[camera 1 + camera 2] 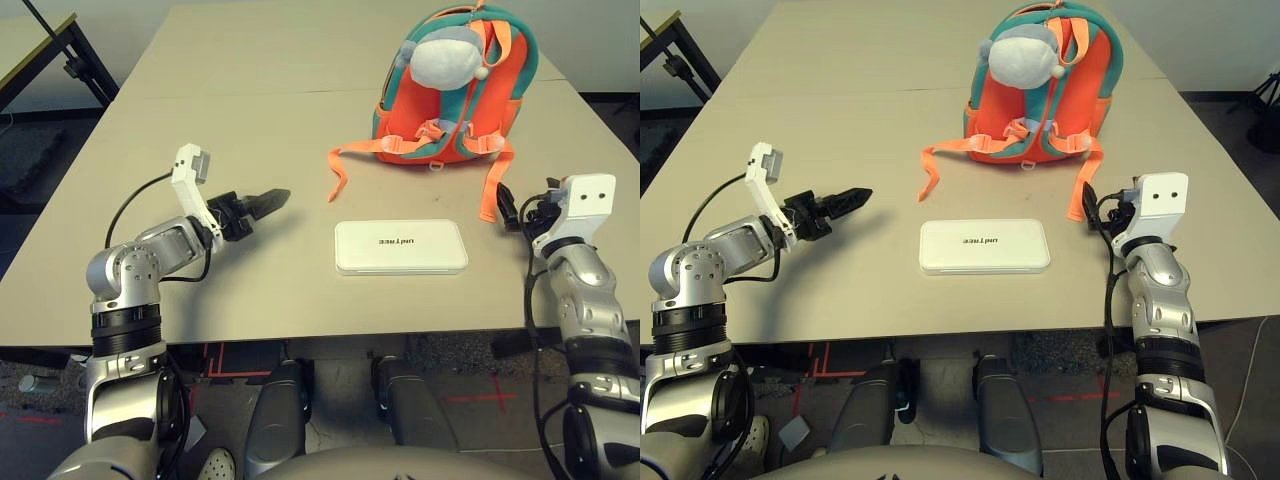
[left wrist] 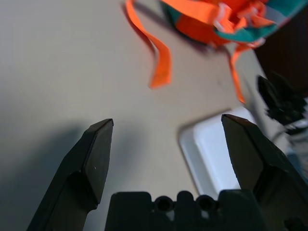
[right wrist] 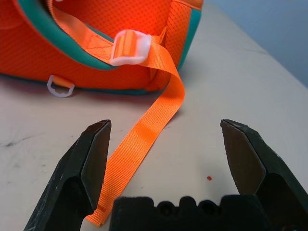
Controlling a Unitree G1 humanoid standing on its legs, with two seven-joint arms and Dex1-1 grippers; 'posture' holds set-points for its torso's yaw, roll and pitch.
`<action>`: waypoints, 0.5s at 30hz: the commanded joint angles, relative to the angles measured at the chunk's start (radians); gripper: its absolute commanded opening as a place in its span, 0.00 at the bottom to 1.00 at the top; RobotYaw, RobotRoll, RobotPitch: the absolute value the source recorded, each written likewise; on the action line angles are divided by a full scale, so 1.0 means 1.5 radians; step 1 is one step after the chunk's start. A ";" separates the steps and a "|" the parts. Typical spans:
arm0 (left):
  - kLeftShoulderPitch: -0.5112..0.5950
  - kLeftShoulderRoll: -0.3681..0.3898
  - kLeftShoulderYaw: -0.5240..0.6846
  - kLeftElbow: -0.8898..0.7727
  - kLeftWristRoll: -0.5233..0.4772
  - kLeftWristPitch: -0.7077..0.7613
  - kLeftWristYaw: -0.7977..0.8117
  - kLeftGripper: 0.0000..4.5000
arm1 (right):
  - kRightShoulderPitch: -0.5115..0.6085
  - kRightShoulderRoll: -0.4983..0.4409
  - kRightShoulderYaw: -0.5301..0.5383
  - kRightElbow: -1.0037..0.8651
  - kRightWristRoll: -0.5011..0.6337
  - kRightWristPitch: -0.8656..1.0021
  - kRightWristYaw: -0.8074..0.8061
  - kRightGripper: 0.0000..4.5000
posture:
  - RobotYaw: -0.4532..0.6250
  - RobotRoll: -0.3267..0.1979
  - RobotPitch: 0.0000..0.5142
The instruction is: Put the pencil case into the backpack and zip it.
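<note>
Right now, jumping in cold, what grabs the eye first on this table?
The orange and teal backpack stands at the far side of the table, plush toy on it and straps trailing toward the robot. The white pencil case lies flat in front of it, untouched. The left gripper and right gripper flank the case, jaws open and empty.

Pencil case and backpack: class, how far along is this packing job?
Nothing is done yet. The pencil case lies flat on the table, apart from the backpack. Both the left gripper and right gripper are open, holding nothing. Packing and zipping remain.
</note>
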 commanded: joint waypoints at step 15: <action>-0.033 -0.061 -0.017 0.139 -0.012 0.118 -0.019 1.00 | 0.041 -0.004 0.020 -0.046 -0.026 0.006 0.008 1.00 | 0.32 0.62 0.29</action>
